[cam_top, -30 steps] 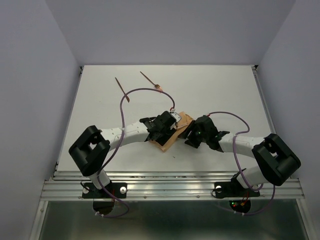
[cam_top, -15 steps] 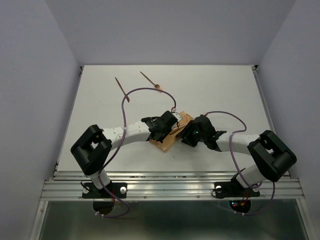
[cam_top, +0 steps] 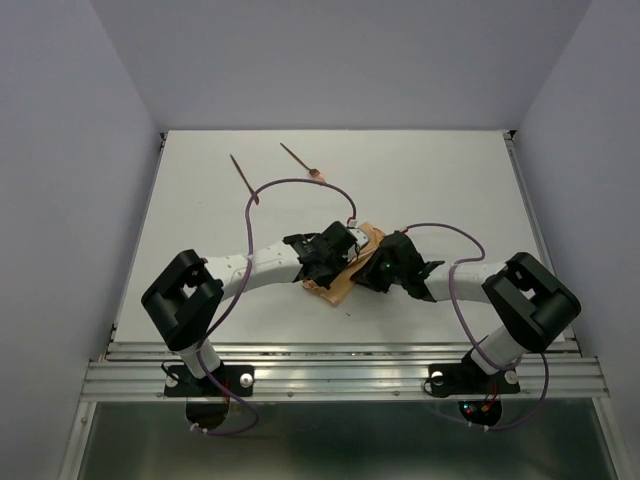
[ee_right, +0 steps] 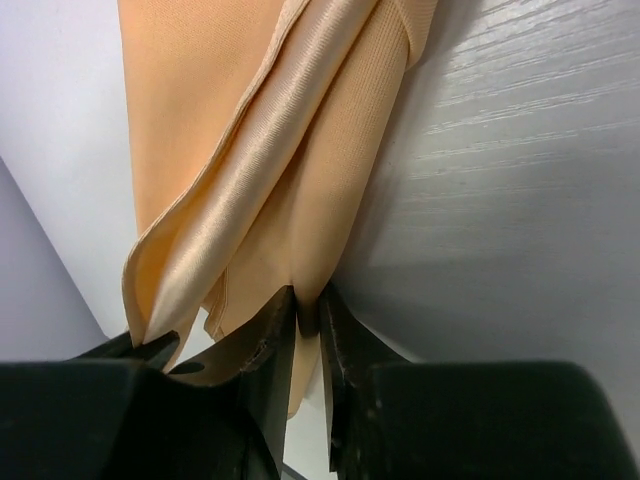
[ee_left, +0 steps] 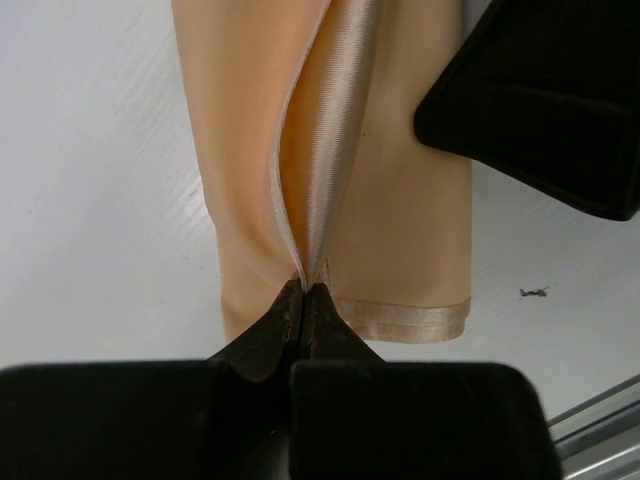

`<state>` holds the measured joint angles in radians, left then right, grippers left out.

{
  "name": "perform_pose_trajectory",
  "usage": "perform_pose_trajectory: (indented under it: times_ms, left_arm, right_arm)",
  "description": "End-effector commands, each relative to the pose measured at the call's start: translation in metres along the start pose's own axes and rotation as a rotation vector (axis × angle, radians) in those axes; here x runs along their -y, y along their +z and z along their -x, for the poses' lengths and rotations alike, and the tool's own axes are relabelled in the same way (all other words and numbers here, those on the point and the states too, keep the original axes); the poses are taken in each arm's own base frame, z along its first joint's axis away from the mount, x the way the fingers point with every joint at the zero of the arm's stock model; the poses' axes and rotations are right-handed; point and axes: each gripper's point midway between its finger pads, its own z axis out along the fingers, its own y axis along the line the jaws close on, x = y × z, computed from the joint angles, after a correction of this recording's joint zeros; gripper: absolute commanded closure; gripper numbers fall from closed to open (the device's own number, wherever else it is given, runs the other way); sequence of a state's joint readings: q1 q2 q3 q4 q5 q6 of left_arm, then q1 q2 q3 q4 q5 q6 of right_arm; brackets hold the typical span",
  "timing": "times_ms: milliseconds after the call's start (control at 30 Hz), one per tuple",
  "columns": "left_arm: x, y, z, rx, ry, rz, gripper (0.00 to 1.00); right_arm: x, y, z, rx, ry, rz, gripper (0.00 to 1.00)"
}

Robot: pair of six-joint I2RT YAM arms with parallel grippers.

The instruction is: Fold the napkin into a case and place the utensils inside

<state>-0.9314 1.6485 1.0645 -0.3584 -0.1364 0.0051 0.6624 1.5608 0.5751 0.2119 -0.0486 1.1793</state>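
The tan napkin (cam_top: 338, 282) lies mid-table, folded into a narrow layered oblong, the case. My left gripper (cam_top: 343, 252) is shut on the raised satin hem of its top layer (ee_left: 318, 200), right at the near end. My right gripper (cam_top: 373, 268) pinches a fold of the napkin (ee_right: 250, 140) from the other side, with cloth between its jaws. Its black body (ee_left: 545, 100) shows in the left wrist view. Two reddish-brown utensils lie at the back left, the fork (cam_top: 301, 163) and the plain pointed one (cam_top: 244, 178), both apart from the napkin.
A purple cable (cam_top: 262, 195) loops from the left arm over the table near the utensils. Grey walls (cam_top: 75, 150) close in the white table on three sides. A metal rail (cam_top: 350, 375) runs along the near edge.
The left gripper has closed on the napkin's hem. The right gripper has slid left onto the napkin and closed on a fold, and the right arm has bent in.
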Motion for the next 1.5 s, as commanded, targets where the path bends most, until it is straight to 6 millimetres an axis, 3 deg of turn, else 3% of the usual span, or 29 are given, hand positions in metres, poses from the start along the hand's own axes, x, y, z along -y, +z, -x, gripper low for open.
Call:
perform_pose_trajectory:
  times_ms: [0, 267, 867, 1033, 1133, 1467]
  left_arm:
    - [0.027, -0.017, 0.029, 0.083, -0.043, -0.143, 1.0]
    - [0.046, -0.013, 0.029, 0.083, -0.073, -0.239, 1.0]
    - [0.05, 0.008, 0.032, 0.059, -0.087, -0.23, 1.0]
    - [0.053, 0.006, 0.033, 0.074, -0.095, -0.252, 1.0]
    - [0.055, 0.006, 0.034, 0.083, -0.102, -0.275, 1.0]
    - [0.065, 0.004, 0.03, 0.106, -0.105, -0.356, 1.0]
  right_arm:
    - [0.013, 0.005, -0.004, -0.001, -0.025, -0.06, 0.78]
    - [0.011, 0.008, -0.007, -0.009, -0.028, -0.059, 0.83]
    - [0.014, -0.003, -0.003, 0.034, -0.024, -0.08, 0.81]
    - [0.006, -0.023, 0.007, 0.095, -0.01, -0.023, 0.48]
    - [-0.003, -0.032, 0.01, 0.109, -0.012, 0.009, 0.36]
    - [-0.015, -0.032, 0.012, 0.109, -0.006, 0.038, 0.21]
